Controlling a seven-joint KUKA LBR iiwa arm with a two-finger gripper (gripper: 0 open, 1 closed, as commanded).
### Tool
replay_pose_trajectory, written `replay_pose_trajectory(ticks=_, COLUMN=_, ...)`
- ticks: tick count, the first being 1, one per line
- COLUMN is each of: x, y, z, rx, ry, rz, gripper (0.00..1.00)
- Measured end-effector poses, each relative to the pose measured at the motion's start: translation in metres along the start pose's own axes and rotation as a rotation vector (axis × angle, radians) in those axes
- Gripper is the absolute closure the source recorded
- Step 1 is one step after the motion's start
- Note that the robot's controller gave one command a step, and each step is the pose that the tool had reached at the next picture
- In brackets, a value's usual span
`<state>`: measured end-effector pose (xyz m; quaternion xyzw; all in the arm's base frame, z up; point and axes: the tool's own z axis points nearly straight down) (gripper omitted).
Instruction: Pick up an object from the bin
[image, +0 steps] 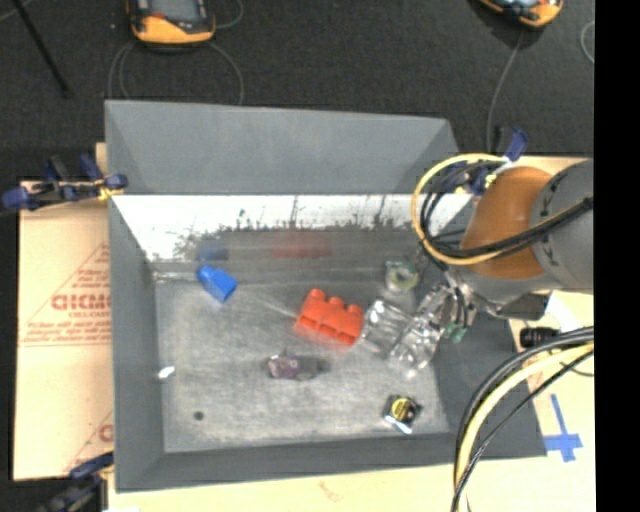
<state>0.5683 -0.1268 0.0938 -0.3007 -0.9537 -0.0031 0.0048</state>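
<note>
The hand (428, 322) sits near the bin's (135, 330) right wall, beside the orange block (328, 317); open or shut, I cannot tell.

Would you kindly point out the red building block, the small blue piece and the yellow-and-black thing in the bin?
red building block (328, 317): camera view, middle of its top face.
small blue piece (217, 282): camera view, centre of its body.
yellow-and-black thing (402, 409): camera view, its round middle.
</note>
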Motion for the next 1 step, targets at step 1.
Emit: replay_pose_trajectory(ticks=1, x=-0.0011, y=0.0001, z=-0.084, rx=0.001, ry=-0.018, rz=-0.005, gripper=1.0)
